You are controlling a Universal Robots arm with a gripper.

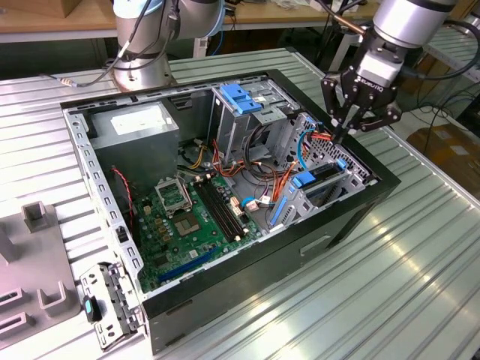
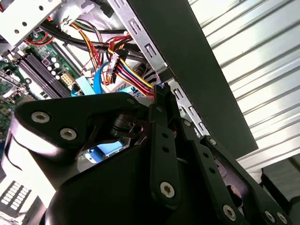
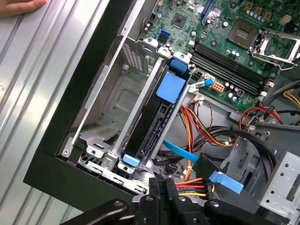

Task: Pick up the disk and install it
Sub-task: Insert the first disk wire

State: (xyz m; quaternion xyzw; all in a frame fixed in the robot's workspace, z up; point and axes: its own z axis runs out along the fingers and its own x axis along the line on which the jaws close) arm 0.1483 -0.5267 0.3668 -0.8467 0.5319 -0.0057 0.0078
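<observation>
Fingers of the black gripper are closed on some power cables; in the exterior view they point down over the corner of the open computer case on that view's right. The gripper hangs just above the drive bay, holding the orange and red power cables there, with its linkages spread to either side.

The disk sits already slotted into the metal drive cage inside the case, below the gripper and apart from it. In the first wrist view the disk shows as a dark body standing on edge between silver rails, with a bright blue tab at the end nearer the motherboard and a small blue tab at the end nearer the closed fingertips.

A thin blue data cable runs beside the disk toward a black connector near the bundle of coloured wires. The green motherboard lies on the floor of the case, with its memory slots beside the empty processor socket. A taller metal cage with a light-blue latch plate stands further back. The case rests on a ribbed metal table. In the second wrist view the gripper's black body hangs over the case edge and the wire bundle.
</observation>
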